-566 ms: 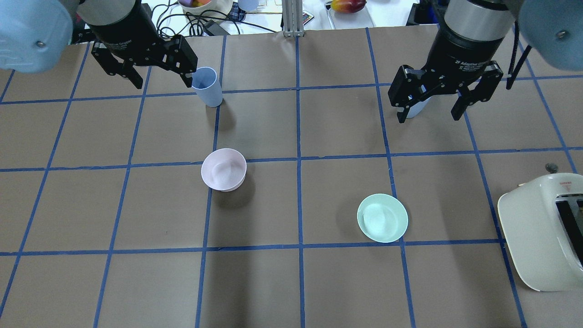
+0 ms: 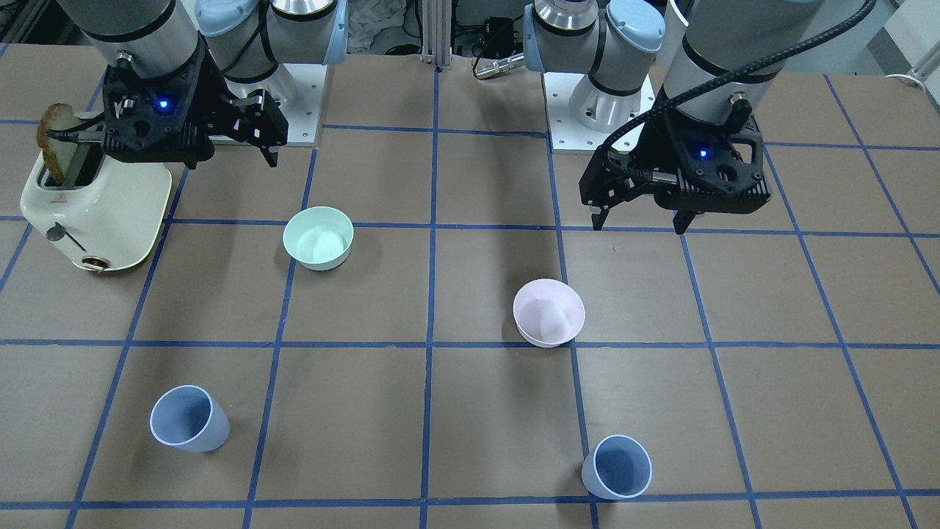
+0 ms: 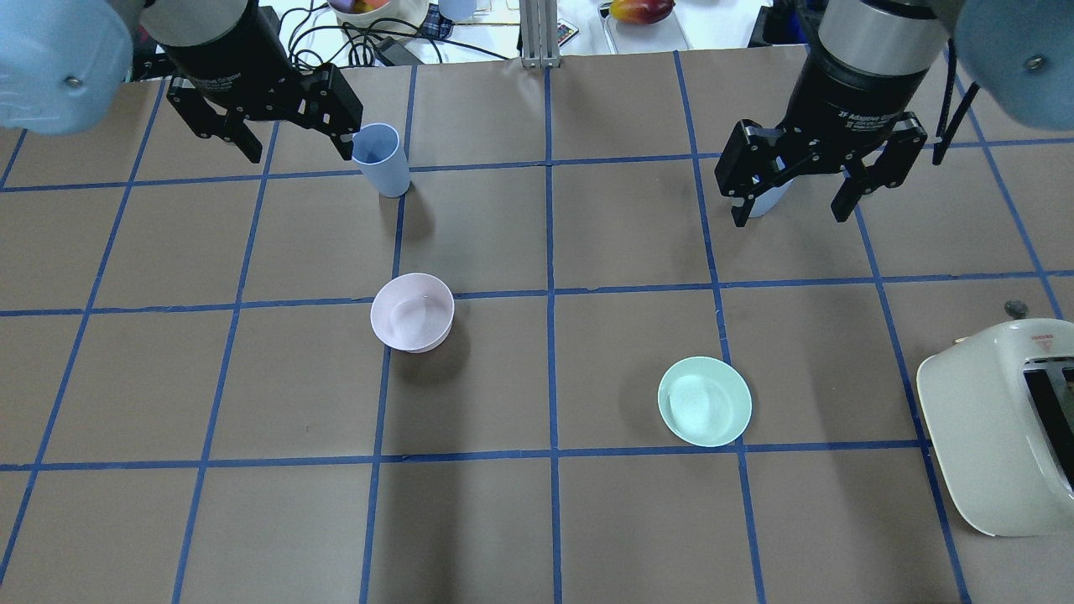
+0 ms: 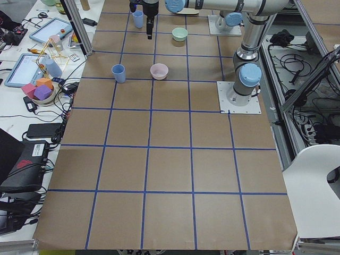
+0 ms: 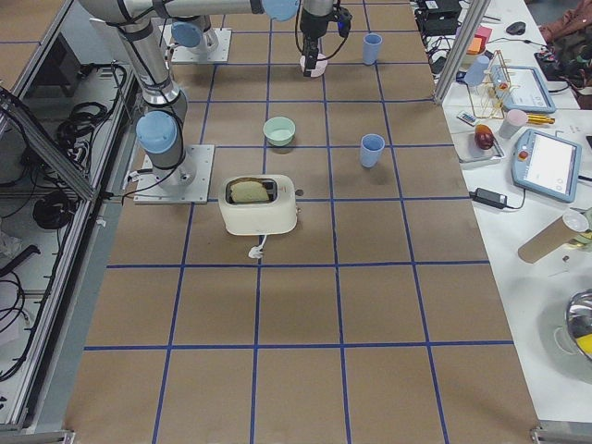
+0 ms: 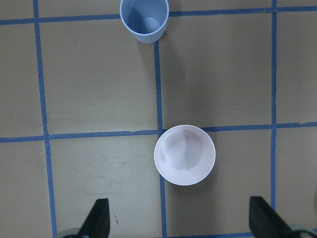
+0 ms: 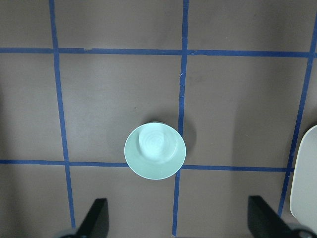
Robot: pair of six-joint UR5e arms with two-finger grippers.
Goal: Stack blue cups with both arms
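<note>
Along the counter's far side from the robot's base stand two small periwinkle-blue tapered plastic tumblers, upright and well apart: the left blue cup [image 2: 617,466] at a crossing of tape lines, the right blue cup [image 2: 189,419] inside a square. The left gripper [image 3: 298,151] hangs above the surface, spread wide and empty, with a pale pink round bowl [image 6: 184,154] below it. The right gripper [image 3: 789,216] is equally wide and empty above a mint green round bowl [image 7: 155,151]. A cream toaster [image 2: 95,213] holding a toast slice [image 2: 53,136] sits at the robot's right. Brown paper gridded with blue tape covers the counter [image 3: 638,520]. Beyond it, a white bench carries tablets [image 4: 50,31] and cables, and a white chair [image 4: 313,186] stands nearby.
</note>
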